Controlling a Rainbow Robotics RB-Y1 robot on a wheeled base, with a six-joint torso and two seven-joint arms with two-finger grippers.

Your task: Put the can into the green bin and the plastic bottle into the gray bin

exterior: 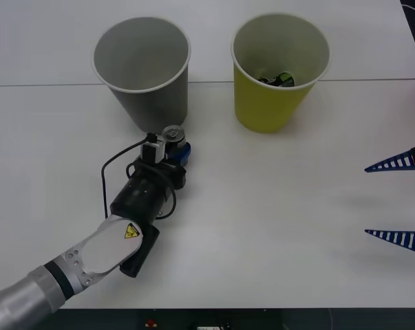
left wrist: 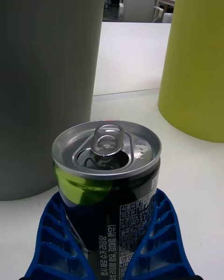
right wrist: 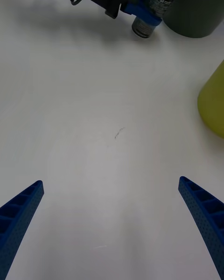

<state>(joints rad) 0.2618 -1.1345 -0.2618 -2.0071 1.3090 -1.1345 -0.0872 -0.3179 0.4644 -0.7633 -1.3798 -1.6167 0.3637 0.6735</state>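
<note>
1. We see the white table (exterior: 276,227) with two bins at the top of the front view: the gray bin (exterior: 144,69) upper left of centre, the green bin (exterior: 279,69) upper right of centre, standing apart.
2. Inside the green bin lies a dark item with green marks (exterior: 279,80), low against its far inner wall.
3. The can (exterior: 173,137) stands upright on the table just below the gray bin's base, left of centre in the front view.
4. The left gripper (exterior: 176,152) is clamped on the can; its blue fingers (left wrist: 161,233) wrap both sides of the body in the left wrist view.
5. In that view the gray bin's wall rises right behind the can on the left, and the green bin stands farther off at the upper right.
6. The can has a shiny silver top with the pull-tab over an opened mouth; the body is dark with a green patch and small white print.
7. The right gripper (exterior: 400,199) sits at the right edge of the front view, fingers (right wrist: 203,214) spread wide with nothing between, well apart from both bins.
8. In the right wrist view, a faint scuff mark (right wrist: 119,133) shows on the bare table at mid-frame.
</note>
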